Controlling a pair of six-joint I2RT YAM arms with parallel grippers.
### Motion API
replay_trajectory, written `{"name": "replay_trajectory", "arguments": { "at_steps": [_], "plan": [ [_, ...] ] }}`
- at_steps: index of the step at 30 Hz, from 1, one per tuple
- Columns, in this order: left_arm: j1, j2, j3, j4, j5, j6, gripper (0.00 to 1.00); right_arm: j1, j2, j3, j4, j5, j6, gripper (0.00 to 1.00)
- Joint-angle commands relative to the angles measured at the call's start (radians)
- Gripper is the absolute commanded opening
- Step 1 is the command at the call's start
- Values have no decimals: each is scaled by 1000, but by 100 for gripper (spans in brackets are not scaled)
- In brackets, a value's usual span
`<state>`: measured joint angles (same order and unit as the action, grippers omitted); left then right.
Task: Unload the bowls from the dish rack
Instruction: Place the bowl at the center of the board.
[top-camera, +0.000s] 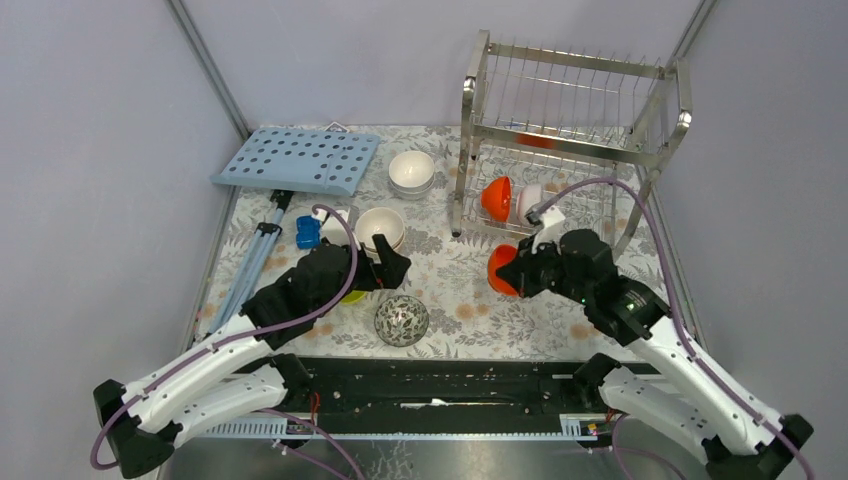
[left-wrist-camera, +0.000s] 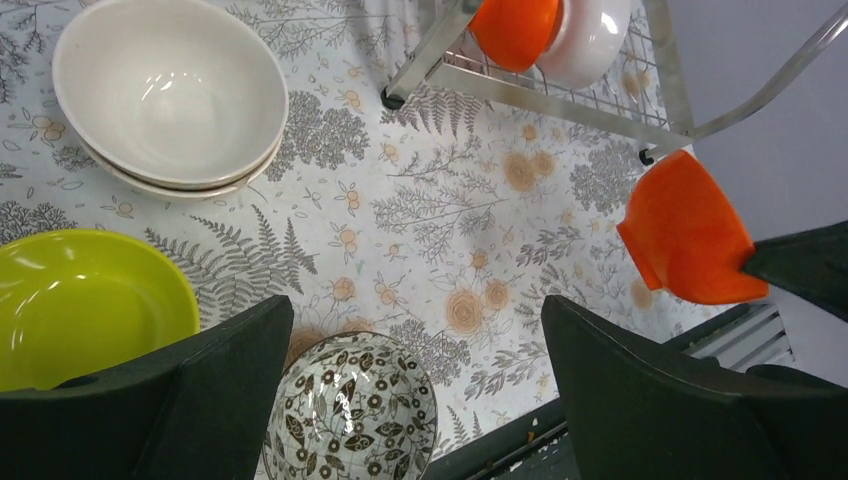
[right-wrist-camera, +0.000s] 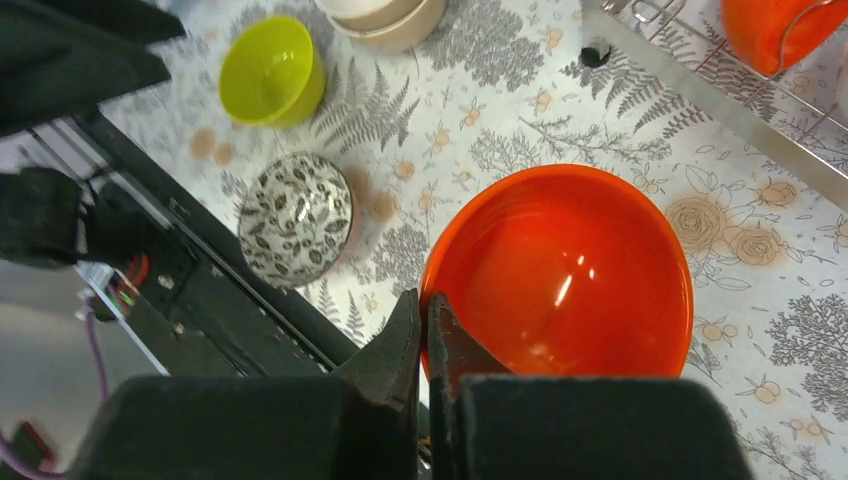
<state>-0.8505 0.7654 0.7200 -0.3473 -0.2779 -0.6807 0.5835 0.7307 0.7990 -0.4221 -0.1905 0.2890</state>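
Note:
The steel wire dish rack (top-camera: 480, 150) stands at the back right. An orange bowl (top-camera: 497, 198) and a white bowl (top-camera: 530, 198) lean on its lower tier, and another orange one (top-camera: 537, 140) shows on the upper tier. My right gripper (right-wrist-camera: 424, 300) is shut on the rim of an orange bowl (right-wrist-camera: 570, 270), held tilted well above the cloth in front of the rack (right-wrist-camera: 720, 100). My left gripper (left-wrist-camera: 415, 340) is open and empty above a black-and-white patterned bowl (left-wrist-camera: 350, 410). A lime-green bowl (left-wrist-camera: 85, 300) and stacked cream bowls (left-wrist-camera: 170, 95) sit to its left.
Stacked white bowls (top-camera: 411, 172) stand at the back middle. A light-blue perforated board (top-camera: 297, 160) lies at the back left, with a small blue block (top-camera: 307, 232) and a folded blue-grey stand (top-camera: 255, 255) beside it. The black base rail (top-camera: 440, 385) runs along the near edge.

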Motion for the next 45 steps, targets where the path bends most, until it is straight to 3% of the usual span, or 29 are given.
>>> {"name": "replay_trajectory", "arguments": {
  "at_steps": [1,8,16,23,29,34,41,45],
  "plan": [
    [-2,0,58,1,43,34,99,199,46,74,-11,242,-72,0],
    [-2,48,65,-17,148,64,99,548,185,92,-28,528,-157,0],
    [-2,178,116,-6,378,111,99,832,291,107,-45,694,-335,0],
    [-4,297,159,-3,616,165,99,973,304,91,-60,799,-444,0],
    [-42,376,203,2,615,188,95,989,327,94,-60,814,-462,0],
    [-88,441,218,5,543,190,80,989,334,82,-28,825,-455,0],
    [-113,485,244,-21,428,179,44,989,323,78,-28,828,-438,0],
    [-120,489,256,-17,399,166,41,989,325,79,-25,818,-424,0]
  ]
}}
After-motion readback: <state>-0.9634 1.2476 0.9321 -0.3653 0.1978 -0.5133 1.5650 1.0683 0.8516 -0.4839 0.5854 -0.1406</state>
